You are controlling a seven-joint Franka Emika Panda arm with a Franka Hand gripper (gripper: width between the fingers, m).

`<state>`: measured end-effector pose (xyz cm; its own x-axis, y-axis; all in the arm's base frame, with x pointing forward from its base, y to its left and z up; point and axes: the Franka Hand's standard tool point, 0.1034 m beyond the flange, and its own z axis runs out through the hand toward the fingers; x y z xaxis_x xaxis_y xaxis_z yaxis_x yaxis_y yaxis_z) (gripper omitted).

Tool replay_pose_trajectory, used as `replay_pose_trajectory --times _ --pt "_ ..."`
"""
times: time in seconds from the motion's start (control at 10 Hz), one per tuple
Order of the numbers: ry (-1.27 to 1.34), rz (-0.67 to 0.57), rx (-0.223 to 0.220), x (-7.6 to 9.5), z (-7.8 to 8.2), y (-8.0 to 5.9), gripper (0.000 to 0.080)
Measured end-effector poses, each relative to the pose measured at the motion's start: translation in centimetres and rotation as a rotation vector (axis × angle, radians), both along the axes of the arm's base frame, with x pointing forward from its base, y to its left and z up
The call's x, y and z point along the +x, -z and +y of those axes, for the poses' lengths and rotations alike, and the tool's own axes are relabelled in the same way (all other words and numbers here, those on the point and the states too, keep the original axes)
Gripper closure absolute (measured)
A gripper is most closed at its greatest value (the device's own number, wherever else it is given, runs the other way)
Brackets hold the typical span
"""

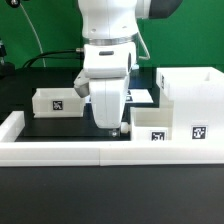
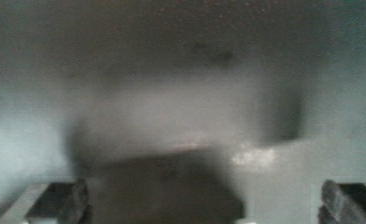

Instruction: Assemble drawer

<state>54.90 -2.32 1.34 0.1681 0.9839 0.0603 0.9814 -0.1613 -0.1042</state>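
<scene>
The tall white housing (image 1: 190, 95) of the drawer stands at the exterior view's right, with a tag on its front. One small open-top tray (image 1: 150, 127) sits against the housing's lower left side, tag facing front. The other tray (image 1: 55, 101) rests on the black surface at the exterior view's left. My gripper (image 1: 113, 127) points down, low over the black surface, just left of the tray by the housing and apart from it. In the wrist view the picture is blurred; my gripper (image 2: 201, 205) shows two fingers (image 2: 55, 202) standing wide apart with nothing held.
A long low white wall (image 1: 60, 150) borders the black surface (image 1: 60, 125) at the front and left, close under the gripper. A thin flat white board, the marker board (image 1: 142, 97), lies behind the arm.
</scene>
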Motion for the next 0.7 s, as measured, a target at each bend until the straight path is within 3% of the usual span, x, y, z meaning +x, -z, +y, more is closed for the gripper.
replay_pose_trajectory --times 0.5,0.7 --pt "-0.173 -0.035 0.010 0.6 -0.6 -0.3 0.0151" --pt "-0.176 -0.024 0.001 1.4 0.0 -0.7 0.0151"
